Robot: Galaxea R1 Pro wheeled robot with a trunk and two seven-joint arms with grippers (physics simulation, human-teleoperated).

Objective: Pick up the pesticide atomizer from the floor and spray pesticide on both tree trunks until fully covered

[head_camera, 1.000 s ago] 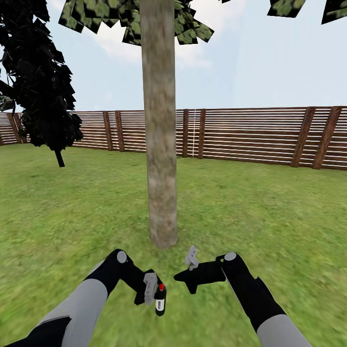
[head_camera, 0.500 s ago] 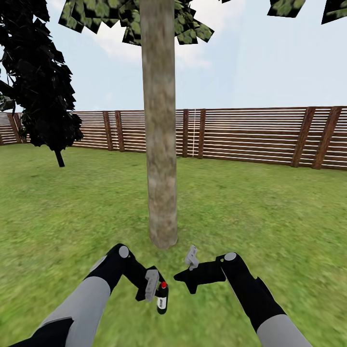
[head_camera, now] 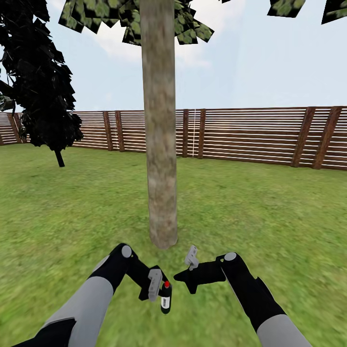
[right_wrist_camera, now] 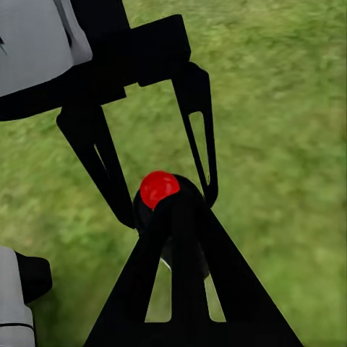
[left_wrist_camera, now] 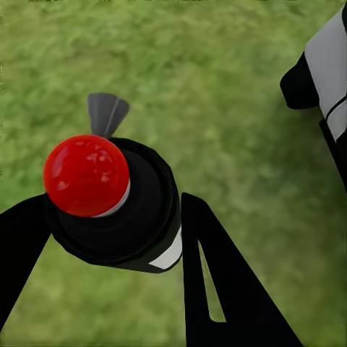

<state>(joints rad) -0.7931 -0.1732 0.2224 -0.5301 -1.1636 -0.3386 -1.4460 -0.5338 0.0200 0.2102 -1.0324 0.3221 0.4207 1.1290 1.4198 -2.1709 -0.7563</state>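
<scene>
The pesticide atomizer (head_camera: 166, 299), a slim dark bottle with a red cap and a white label patch, hangs low over the grass with my left gripper (head_camera: 160, 290) shut on it. In the left wrist view the atomizer (left_wrist_camera: 137, 217) sits between the two black fingers (left_wrist_camera: 217, 282), its red cap facing the camera. One of the trees stands straight ahead, and its tree trunk (head_camera: 160, 144) rises from the lawn just beyond both grippers. My right gripper (head_camera: 184, 279) is shut and holds nothing, just right of the atomizer (right_wrist_camera: 159, 186), pointing at it.
This is the garden: green lawn (head_camera: 270, 226) all around, bounded by a brown slat fence (head_camera: 250, 137) at the back. A dark, leafy column-shaped tree (head_camera: 43, 86) stands far left near the fence. Green leaves (head_camera: 125, 19) hang at the top.
My left gripper has carried the atomizer a little to the right, closer to the right gripper and the trunk's base. The right arm and the camera have stayed still.
</scene>
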